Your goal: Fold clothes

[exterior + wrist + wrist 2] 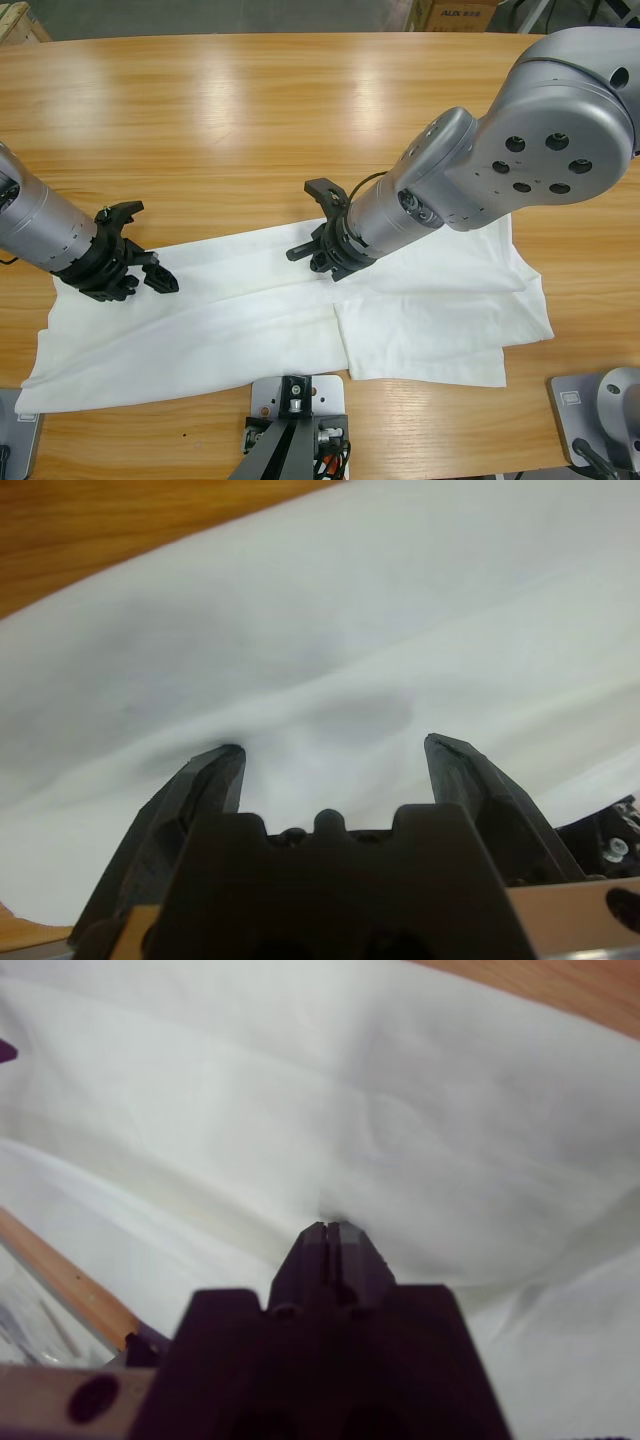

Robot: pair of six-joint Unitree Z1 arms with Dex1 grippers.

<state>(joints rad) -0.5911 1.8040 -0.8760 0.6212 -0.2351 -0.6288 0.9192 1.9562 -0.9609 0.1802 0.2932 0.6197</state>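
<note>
The clothes are one white T-shirt [430,310] spread flat across the near half of the wooden table [250,120], with a folded layer making a seam down its middle. My left gripper [155,277] comes in from the left edge and rests on the shirt's left part. In the left wrist view the left gripper [335,748] is open, both tips pressed into the white cloth [400,610]. My right gripper [308,253] reaches down from the upper right to the shirt's middle. There the right gripper [335,1228] is shut, with the cloth [200,1090] puckered at its tips.
Bare wood lies behind the shirt and along the near edge. A cardboard box [455,12] stands beyond the table's far right. The right arm's big silver elbow [560,120] hangs over the shirt's right side.
</note>
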